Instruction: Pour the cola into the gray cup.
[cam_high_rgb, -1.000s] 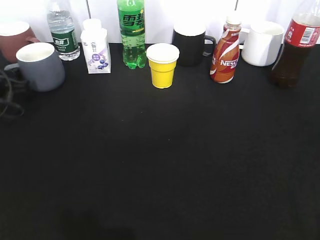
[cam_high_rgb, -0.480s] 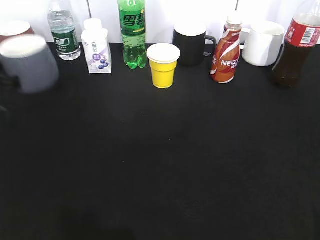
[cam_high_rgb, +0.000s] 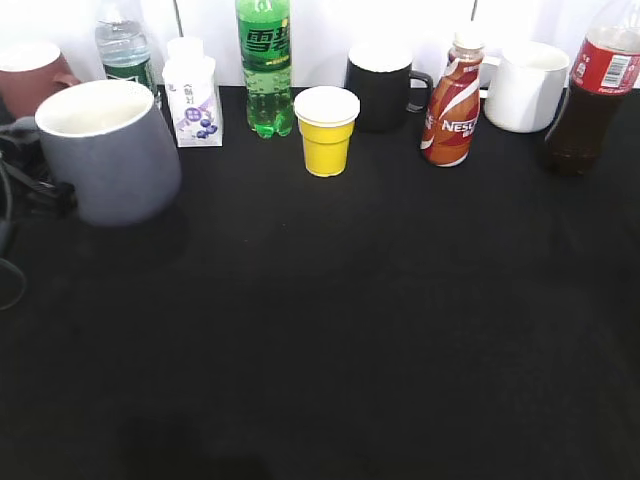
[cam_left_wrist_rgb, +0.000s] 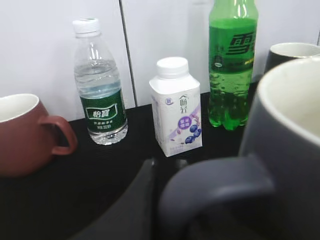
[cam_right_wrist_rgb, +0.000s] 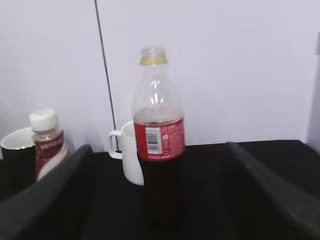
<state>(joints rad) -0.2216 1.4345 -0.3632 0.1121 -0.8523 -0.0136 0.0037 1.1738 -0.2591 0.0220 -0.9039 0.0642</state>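
Gray cup (cam_high_rgb: 112, 150) sits at the left, tilted, mouth up toward the camera, its handle (cam_left_wrist_rgb: 215, 187) grasped by the left pincer (cam_left_wrist_rgb: 150, 200). Far right, the cola (cam_right_wrist_rgb: 159, 150) stands upright, uncapped, ahead of the spread-open right pincer's (cam_right_wrist_rgb: 160, 200) fingers (cam_right_wrist_rgb: 55, 195).

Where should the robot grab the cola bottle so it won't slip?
Probably around the cola body at the red label, coming straight from the front with the open right gripper. The bottle stands upright and uncapped, its sides there are straight and round, and the white mug sits close behind-left, so the front is freest.
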